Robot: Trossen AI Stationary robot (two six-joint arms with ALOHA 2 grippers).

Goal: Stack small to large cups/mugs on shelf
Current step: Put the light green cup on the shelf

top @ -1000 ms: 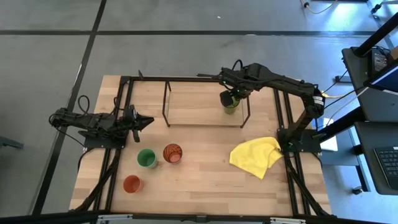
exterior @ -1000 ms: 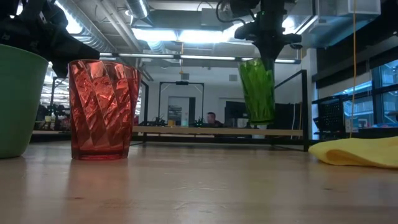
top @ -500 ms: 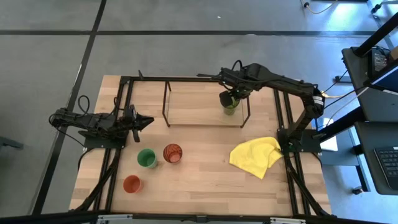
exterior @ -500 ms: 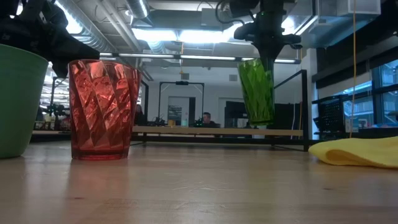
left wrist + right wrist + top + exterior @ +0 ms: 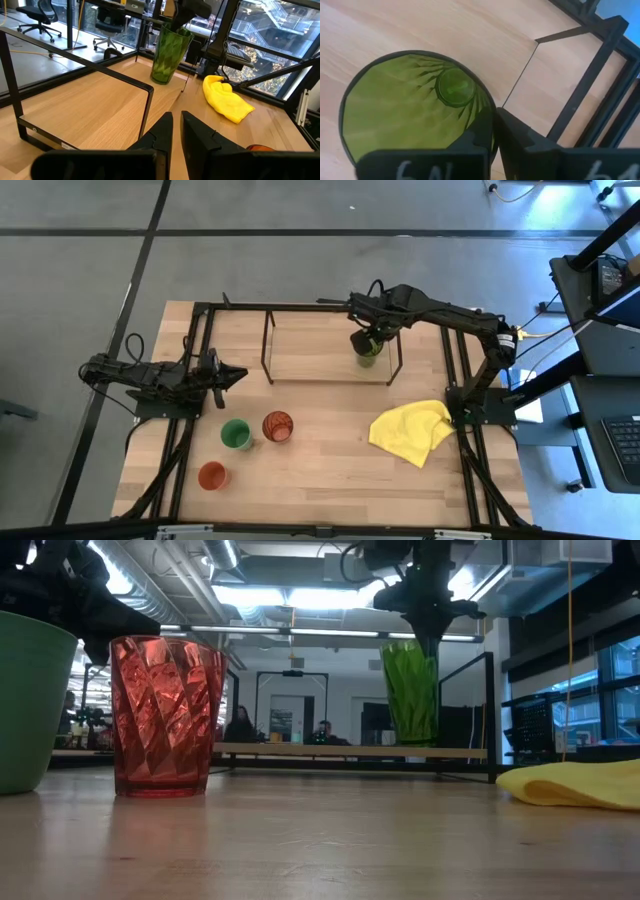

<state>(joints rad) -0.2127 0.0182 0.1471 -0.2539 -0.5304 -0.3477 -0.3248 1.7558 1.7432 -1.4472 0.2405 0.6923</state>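
The tall olive-green tumbler [image 5: 368,352] stands upright on the shelf [image 5: 310,355] at its right end, upper centre of the high view. The right gripper [image 5: 362,340] pinches its rim, one finger inside the cup and one outside. Below the shelf, in the lower left of the frame, the bright green cup [image 5: 236,434] and the translucent orange-brown cup [image 5: 277,426] sit just beside each other, with the orange-red cup [image 5: 211,475] a little apart, lower left. A yellow cloth [image 5: 412,431] lies at right centre. The left gripper [image 5: 232,374] waits at the left, fingers nearly together and holding nothing.
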